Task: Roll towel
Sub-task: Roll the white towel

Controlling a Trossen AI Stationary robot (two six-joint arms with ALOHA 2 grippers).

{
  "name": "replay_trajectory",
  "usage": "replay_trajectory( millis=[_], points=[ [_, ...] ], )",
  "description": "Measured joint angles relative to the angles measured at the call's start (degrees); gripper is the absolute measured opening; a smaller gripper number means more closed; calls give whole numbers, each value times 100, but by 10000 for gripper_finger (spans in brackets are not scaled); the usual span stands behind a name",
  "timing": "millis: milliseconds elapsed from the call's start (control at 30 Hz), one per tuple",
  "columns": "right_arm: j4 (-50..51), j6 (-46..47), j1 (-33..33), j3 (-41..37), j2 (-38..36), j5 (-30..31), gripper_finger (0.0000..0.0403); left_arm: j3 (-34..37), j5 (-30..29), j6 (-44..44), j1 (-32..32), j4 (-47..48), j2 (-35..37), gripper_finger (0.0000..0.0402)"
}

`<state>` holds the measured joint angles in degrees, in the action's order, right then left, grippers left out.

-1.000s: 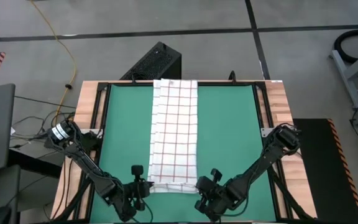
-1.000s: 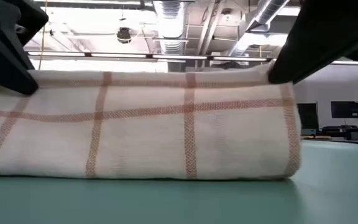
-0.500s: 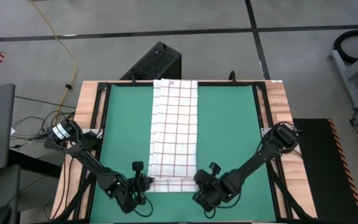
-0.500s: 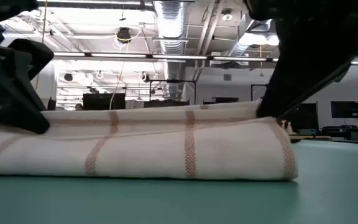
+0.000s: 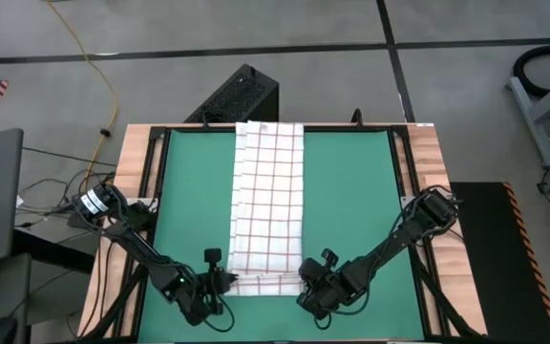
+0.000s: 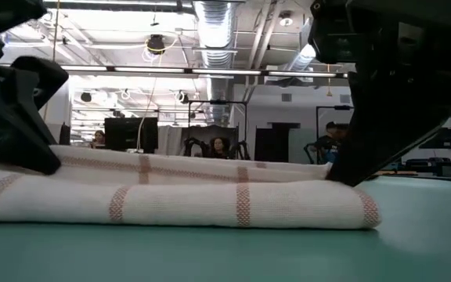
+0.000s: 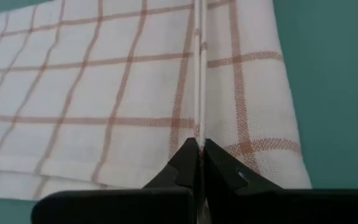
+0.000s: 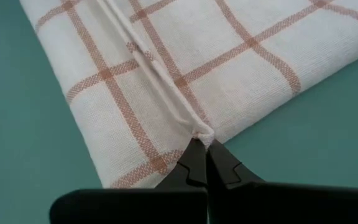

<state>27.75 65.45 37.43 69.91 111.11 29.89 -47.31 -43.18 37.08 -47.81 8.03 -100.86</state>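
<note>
I see the towel point(image 5: 268, 205) lying lengthwise down the middle of the green mat point(image 5: 351, 201), its near end folded over once. Left gripper point(image 7: 199, 163) and right gripper point(image 8: 202, 160) are both pinched tight on that folded edge, one at each near corner. In the low view, dark arm bodies block the pinch points and the fold's left end is cut off.

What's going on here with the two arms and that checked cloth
Two robot arms are rolling the towel, which lies lengthwise on the green mat. The left pincer and right pincer are each shut on the towel's near edge at opposite corners. That end is folded over once into a low first turn; the rest lies flat.
</note>
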Motion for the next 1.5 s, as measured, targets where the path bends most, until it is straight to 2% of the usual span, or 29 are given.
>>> replay_trajectory(
  millis=[200,400,700,867,1000,1100,1167,1367,1500],
  points=[
    [-33,-117,0,-2,3,-30,4,328,207,63,35,-542,0,0],
    [-153,-110,-4,0,158,-150,11,462,346,210,77,-587,0,0],
    [-70,-384,3,-23,155,56,68,462,402,293,248,-548,0,0],
    [-92,-526,5,-15,128,91,95,462,372,14,251,-597,2,5],
    [-17,-673,106,101,-27,536,99,462,370,-17,256,-628,2,20],
    [-220,-1210,234,284,-39,1133,96,462,353,-468,256,-795,2,30],
    [-498,-1582,243,299,-33,1322,93,425,384,-922,256,-864,0,33],
    [-563,-1791,79,299,-24,1385,92,169,333,-1810,307,-887,-2,33],
    [-741,-1989,-47,293,-22,1373,92,156,403,-1799,416,-887,-2,33]
  ],
)
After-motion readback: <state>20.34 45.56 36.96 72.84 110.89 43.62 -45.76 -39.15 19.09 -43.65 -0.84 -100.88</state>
